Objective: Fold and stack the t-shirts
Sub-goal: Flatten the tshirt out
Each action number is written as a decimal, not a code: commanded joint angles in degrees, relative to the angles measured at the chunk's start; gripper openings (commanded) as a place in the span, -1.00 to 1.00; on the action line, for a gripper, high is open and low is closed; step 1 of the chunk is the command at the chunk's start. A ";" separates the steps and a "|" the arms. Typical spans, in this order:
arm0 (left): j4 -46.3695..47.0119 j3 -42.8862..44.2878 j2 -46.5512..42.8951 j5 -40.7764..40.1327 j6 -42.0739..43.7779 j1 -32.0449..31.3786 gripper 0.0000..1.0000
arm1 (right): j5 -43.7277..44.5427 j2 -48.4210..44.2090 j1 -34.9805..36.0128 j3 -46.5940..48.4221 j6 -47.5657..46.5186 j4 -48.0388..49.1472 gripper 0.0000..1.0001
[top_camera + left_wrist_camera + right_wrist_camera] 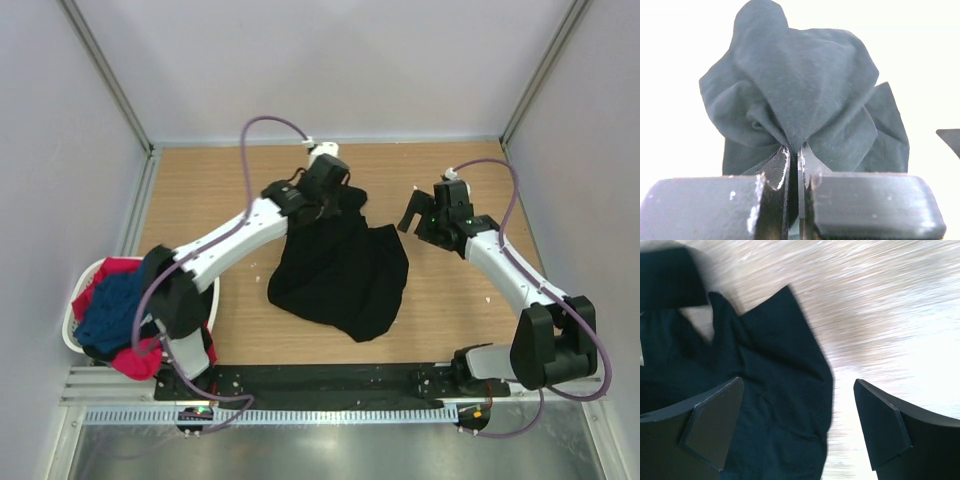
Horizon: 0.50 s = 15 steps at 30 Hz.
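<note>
While pinched in left claw (794, 152), one black t-shirt (340, 270); right claw (797, 384) spread; two basketed t-shirts (110, 305).

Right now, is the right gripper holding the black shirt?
No, the right gripper stands wide open over the black shirt, pinching nothing.

Overhead, the light is soft and even and the black t-shirt (340, 270) is sharp. In the left wrist view everything behind the shirt is blown out white, washing it grey. In the right wrist view the wooden table (880, 300) beside it streaks with blur and glare.
</note>
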 commanded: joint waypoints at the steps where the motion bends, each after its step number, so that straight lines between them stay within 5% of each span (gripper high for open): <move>1: -6.20 -5.33 -11.15 -14.93 -8.75 1.00 -1.00 | -0.18 0.28 3.16 1.46 -0.06 1.88 0.96; 7: -22.11 -24.48 -26.88 -20.41 -32.82 1.09 -0.99 | 1.93 3.87 7.65 -1.52 0.54 3.11 0.92; 12: -20.02 -41.08 -38.15 -13.66 -35.39 1.09 -0.95 | 4.66 9.76 7.83 -0.48 2.74 4.95 0.88; 15: -18.78 -44.01 -42.29 -11.88 -35.65 0.91 -0.91 | 2.12 13.10 8.09 1.54 2.57 8.64 0.78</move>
